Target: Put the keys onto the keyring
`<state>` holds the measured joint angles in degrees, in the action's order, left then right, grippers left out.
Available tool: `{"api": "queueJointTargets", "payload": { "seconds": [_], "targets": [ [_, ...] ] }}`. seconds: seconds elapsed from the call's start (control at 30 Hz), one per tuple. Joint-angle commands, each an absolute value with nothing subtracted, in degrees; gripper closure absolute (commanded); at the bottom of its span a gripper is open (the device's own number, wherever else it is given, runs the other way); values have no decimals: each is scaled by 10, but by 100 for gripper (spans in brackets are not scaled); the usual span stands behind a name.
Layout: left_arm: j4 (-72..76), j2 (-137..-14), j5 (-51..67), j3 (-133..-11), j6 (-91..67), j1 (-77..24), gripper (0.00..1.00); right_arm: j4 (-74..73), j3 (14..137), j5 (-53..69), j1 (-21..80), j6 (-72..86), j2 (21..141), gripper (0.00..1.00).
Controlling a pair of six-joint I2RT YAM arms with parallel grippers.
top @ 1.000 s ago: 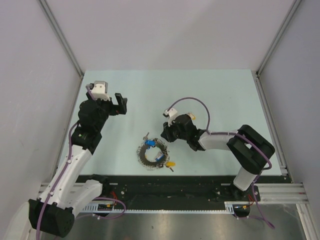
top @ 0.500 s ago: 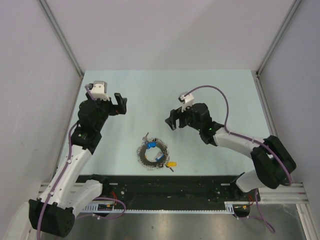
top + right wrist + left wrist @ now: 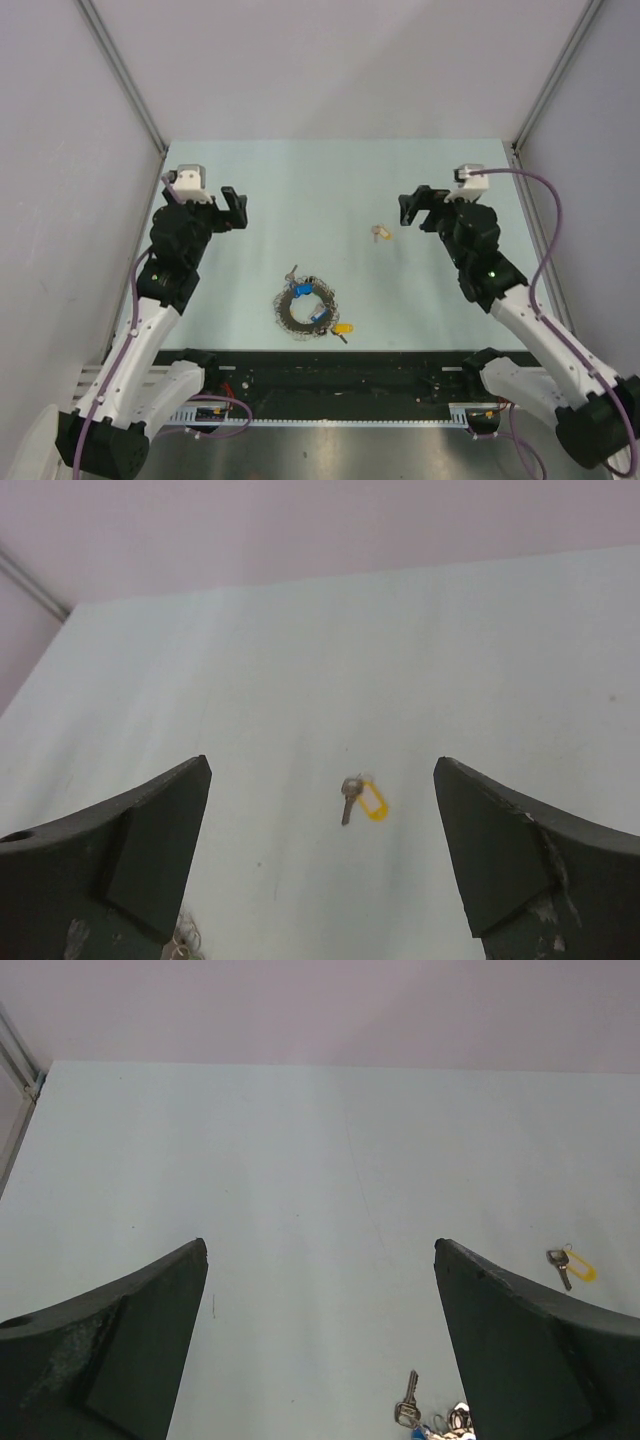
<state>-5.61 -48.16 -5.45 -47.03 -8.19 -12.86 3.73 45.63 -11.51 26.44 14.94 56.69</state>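
Both pincers wide open, gripping nothing: your left pincer (image 3: 232,207) upper left, right pincer (image 3: 418,208) upper right. Small silver key with yellow plastic tag (image 3: 380,233) lies alone on the pale green counter (image 3: 300,170), just right of centre. Wreath-like ring of grey metal keys (image 3: 305,307) lies lower centre, with a second yellow-headed key (image 3: 342,327) just beside it.
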Motion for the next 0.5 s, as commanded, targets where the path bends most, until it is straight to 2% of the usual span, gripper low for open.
{"api": "queueJointTargets", "payload": {
  "seconds": [0.0, 0.23, 0.47],
  "targets": [
    [-62, -461, -73, -486, -100, -124, 0, -25, 454, -218, 262, 164, 451, 0],
    [-73, -410, -89, -444, -92, -124, 0, -76, 428, -292, 261, 144, 314, 0],
    [-99, -384, -96, -430, -88, -124, 0, -125, 426, -348, 259, 96, 244, 0]
  ]
}}
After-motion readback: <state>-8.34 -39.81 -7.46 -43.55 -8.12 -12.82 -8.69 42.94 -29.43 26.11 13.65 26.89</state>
